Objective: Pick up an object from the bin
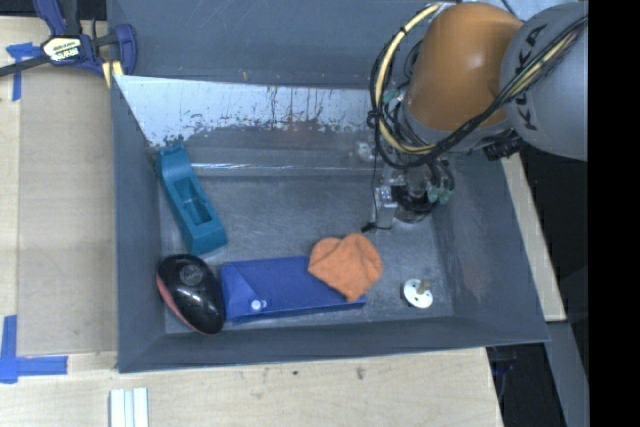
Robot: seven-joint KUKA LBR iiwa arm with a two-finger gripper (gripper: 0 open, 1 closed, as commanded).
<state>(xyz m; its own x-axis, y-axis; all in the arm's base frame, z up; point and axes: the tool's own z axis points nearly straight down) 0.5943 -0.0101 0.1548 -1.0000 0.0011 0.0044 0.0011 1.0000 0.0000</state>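
Camera view, contents of the grey bin (135, 215), five items and one gripper. Item one: the gripper (400, 207), right of the frame's centre, hanging low over bare floor under the arm's orange cover; you cannot tell from here whether the pincer is open or closed, and nothing shows in its grasp. Item two: an orange cloth (347, 265), crumpled into a soft mound, just below and left of the gripper, its left edge lying over the right end of item three. Item three: a blue flat pouch (280, 290) along the lower wall. Item four: a black mouse-shaped thing (190, 292), lower left corner, touching the pouch's left end. Item five: a teal plastic block (190, 200), long and narrow, against the left wall. Item six: a small white round piece (418, 294), lower right, apart from the rest. You will likely find the cloth the nearest pick. Judge it light, limp and unbreakable; it should bunch rather than slip. Take it at the raised fold near its middle, coming straight down, and not at the thin left edge, where you might pinch the pouch beneath as well.
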